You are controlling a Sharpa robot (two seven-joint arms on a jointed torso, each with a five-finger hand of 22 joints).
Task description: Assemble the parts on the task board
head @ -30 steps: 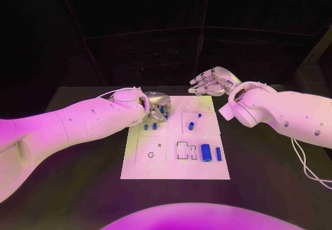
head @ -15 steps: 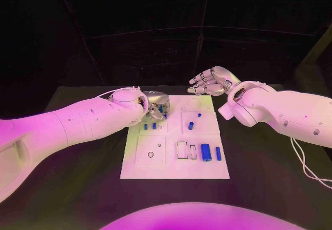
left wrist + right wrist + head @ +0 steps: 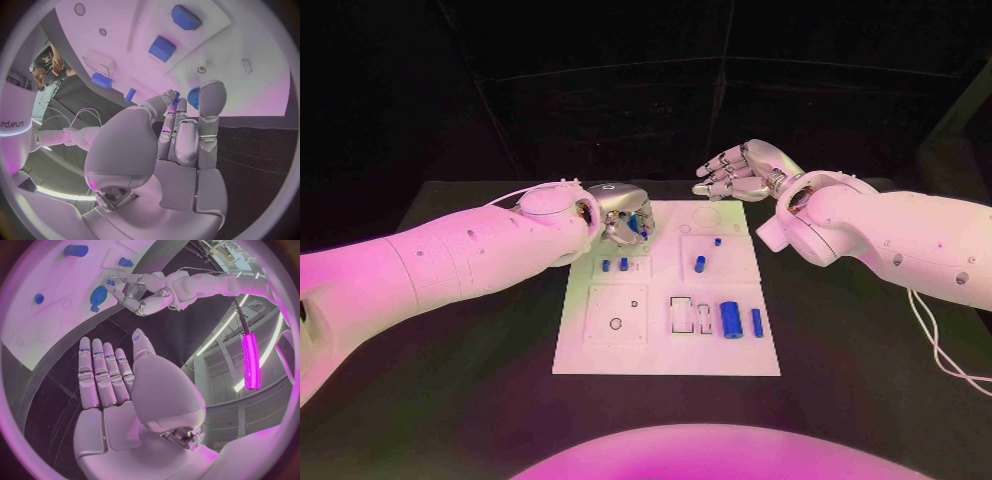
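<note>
I've got a small round blue part (image 3: 193, 98) pinched in my left hand (image 3: 620, 212), over the flat white task board's (image 3: 666, 358) 11 o'clock corner; right hand (image 3: 747, 170) hovers empty, fingers spread, at 1 o'clock.

The left hand (image 3: 620, 212) covers the upper left corner of the task board (image 3: 666, 355) in the head view. A small blue part (image 3: 193, 97) sits behind its fingers (image 3: 210, 102), mostly hidden; it is held between the fingertips.

The black table (image 3: 862, 330) bears the white task board (image 3: 610, 355), lying flat at its middle.
</note>
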